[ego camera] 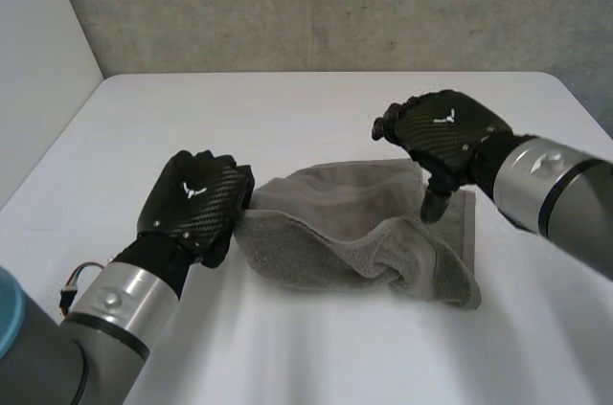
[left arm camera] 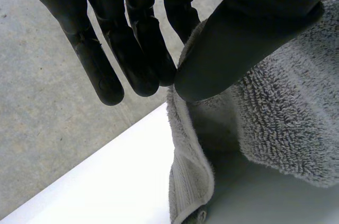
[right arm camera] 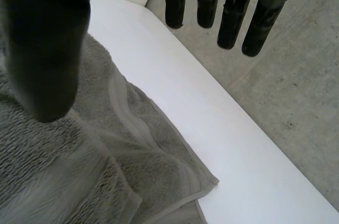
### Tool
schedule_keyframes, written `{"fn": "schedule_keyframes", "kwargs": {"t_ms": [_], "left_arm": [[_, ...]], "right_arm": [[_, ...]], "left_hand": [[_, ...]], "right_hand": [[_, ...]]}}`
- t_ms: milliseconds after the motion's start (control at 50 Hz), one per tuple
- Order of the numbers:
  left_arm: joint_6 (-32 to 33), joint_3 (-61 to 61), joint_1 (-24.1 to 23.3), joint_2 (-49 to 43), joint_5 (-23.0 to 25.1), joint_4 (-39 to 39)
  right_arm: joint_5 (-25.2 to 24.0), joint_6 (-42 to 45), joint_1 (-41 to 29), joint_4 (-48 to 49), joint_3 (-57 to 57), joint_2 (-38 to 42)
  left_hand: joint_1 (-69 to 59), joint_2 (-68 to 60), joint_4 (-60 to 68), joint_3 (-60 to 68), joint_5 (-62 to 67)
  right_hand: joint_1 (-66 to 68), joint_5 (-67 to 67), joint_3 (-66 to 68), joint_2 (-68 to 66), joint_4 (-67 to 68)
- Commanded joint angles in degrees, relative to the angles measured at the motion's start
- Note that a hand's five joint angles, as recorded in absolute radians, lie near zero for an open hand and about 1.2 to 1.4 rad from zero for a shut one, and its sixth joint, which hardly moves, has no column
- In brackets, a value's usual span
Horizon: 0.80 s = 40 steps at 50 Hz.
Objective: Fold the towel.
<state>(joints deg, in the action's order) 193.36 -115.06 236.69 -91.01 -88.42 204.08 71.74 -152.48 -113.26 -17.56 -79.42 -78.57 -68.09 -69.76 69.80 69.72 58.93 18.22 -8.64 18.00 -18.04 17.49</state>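
The grey towel [ego camera: 364, 233] lies bunched in a loose fold mid-table [ego camera: 316, 108]; the left hand [ego camera: 196, 199] is at its left edge, the right hand [ego camera: 445, 127] above its far right part. The left wrist view adds the grip: thumb [left arm camera: 238, 44] and straight fingers [left arm camera: 137, 49] pinch the looped terry edge. The right wrist view shows that hand spread wide (holding nothing) above a flat woven hem band [right arm camera: 135, 123].

White table [ego camera: 316, 108] w/ rounded far corners, soft even light. Rough grey concrete wall [ego camera: 335, 3] along far side; plain white wall [ego camera: 38, 41] at left.
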Motion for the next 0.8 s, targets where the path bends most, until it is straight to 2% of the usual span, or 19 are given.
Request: {"fn": "schedule_keyframes", "kwargs": {"t_ms": [20, 200, 340, 380, 420, 440, 480, 560, 600, 620, 660, 680, 700, 720, 740, 760, 780, 800], "left_arm": [[0.0, -1.7, 0.0, 1.5, 0.0, 0.0], [0.0, -2.7, 0.0, 1.5, 0.0, 0.1], [0.0, -2.5, 0.2, 1.5, 0.0, 0.2], [0.0, -2.3, 0.3, 1.2, 0.0, 0.4], [0.0, -1.9, 0.5, 0.8, 0.0, 0.6], [0.0, -1.9, 0.5, 0.8, 0.0, 0.6], [0.1, -0.2, 1.2, 0.2, 0.0, 0.8], [0.4, 4.2, 1.3, -2.0, -0.1, 0.9], [2.8, 11.2, 1.2, -4.3, -0.2, 0.9], [2.8, 11.3, 1.2, -4.3, -0.2, 0.9], [6.1, 21.2, 0.9, -5.9, -0.7, 1.4], [6.2, 21.3, 0.9, -5.9, -0.7, 1.4], [7.0, 27.0, 0.4, -7.0, -1.2, 2.3], [7.0, 27.1, 0.4, -7.0, -1.2, 2.3], [7.2, 32.6, 0.2, -8.0, -2.4, 3.8], [7.2, 37.7, -0.3, -8.9, -4.1, 5.8], [7.2, 37.8, -0.3, -8.9, -4.1, 5.8], [7.4, 42.2, -0.9, -9.8, -6.2, 7.9]], "right_arm": [[-4.8, 0.2, 0.1, -9.3, 10.2, 8.8], [-10.0, 1.1, -0.1, -19.5, 21.8, 21.2], [-10.5, 6.0, -0.2, -23.3, 23.7, 25.7], [-10.0, 7.7, -0.3, -24.4, 23.8, 26.3], [-10.2, 9.9, -0.3, -25.5, 24.1, 26.5], [-10.2, 9.9, -0.3, -25.5, 24.1, 26.5], [-10.4, 10.4, -0.3, -25.6, 25.9, 26.0], [-10.6, 9.0, -0.2, -25.1, 30.7, 24.5], [-10.4, 4.6, 0.0, -23.1, 37.8, 23.0], [-10.4, 4.6, 0.0, -23.1, 37.8, 23.0], [-9.7, -2.7, 0.2, -15.8, 44.7, 20.7], [-9.7, -2.7, 0.2, -15.8, 44.7, 20.7], [-8.3, -7.4, 0.7, -10.2, 46.2, 18.2], [-5.5, -12.6, 0.8, -3.7, 45.3, 15.1], [-5.5, -12.7, 0.8, -3.6, 45.3, 15.0], [-1.1, -16.5, 1.1, 3.2, 42.8, 11.6], [-1.1, -16.5, 1.1, 3.2, 42.8, 11.6], [3.8, -19.7, 1.5, 9.4, 38.9, 8.2]], "left_hand": [[-11.9, -10.2, 10.2, 10.3, 11.1], [-11.9, -10.2, 10.2, 10.3, 11.1], [-11.9, -10.2, 10.2, 10.3, 11.1], [-11.9, -10.2, 10.2, 10.3, 11.1], [-11.9, -10.2, 10.2, 10.3, 11.1], [-11.9, -10.2, 10.2, 10.3, 11.1], [-11.9, -10.2, 10.2, 10.3, 11.1], [-11.9, -10.2, 10.2, 10.3, 11.1], [-11.9, -10.2, 10.2, 10.3, 11.1], [-11.9, -10.2, 10.2, 10.3, 11.1], [-11.9, -10.2, 10.2, 10.3, 11.1], [-11.9, -10.2, 10.2, 10.3, 11.1], [-11.9, -10.2, 10.2, 10.3, 11.1], [-11.9, -10.2, 10.2, 10.3, 11.1], [-11.9, -10.2, 10.2, 10.3, 11.1], [-11.9, -10.2, 10.2, 10.3, 11.1], [-11.9, -10.2, 10.2, 10.3, 11.1], [-11.9, -10.2, 10.2, 10.3, 11.1]], "right_hand": [[5.1, -4.7, 5.4, -5.3, 5.9], [10.7, -10.3, 10.9, -10.9, 11.4], [15.8, -15.3, 16.0, -15.9, 16.5], [20.5, -20.0, 20.7, -20.6, 21.2], [35.2, -34.8, 35.4, -35.4, 35.9], [35.3, -34.8, 35.5, -35.4, 36.0], [61.6, -61.2, 61.9, -61.8, 62.4], [61.8, -61.4, 62.0, -62.0, 62.5], [61.8, -61.4, 62.0, -62.0, 62.5], [61.8, -61.4, 62.0, -62.0, 62.5], [61.8, -61.4, 62.0, -62.0, 62.5], [61.8, -61.4, 62.0, -62.0, 62.5], [61.8, -61.4, 62.0, -62.0, 62.5], [61.8, -61.4, 62.0, -62.0, 62.5], [61.8, -61.4, 62.0, -62.0, 62.5], [61.8, -61.4, 62.0, -62.0, 62.5], [61.8, -61.4, 62.0, -62.0, 62.5], [61.8, -61.4, 62.0, -62.0, 62.5]]}}
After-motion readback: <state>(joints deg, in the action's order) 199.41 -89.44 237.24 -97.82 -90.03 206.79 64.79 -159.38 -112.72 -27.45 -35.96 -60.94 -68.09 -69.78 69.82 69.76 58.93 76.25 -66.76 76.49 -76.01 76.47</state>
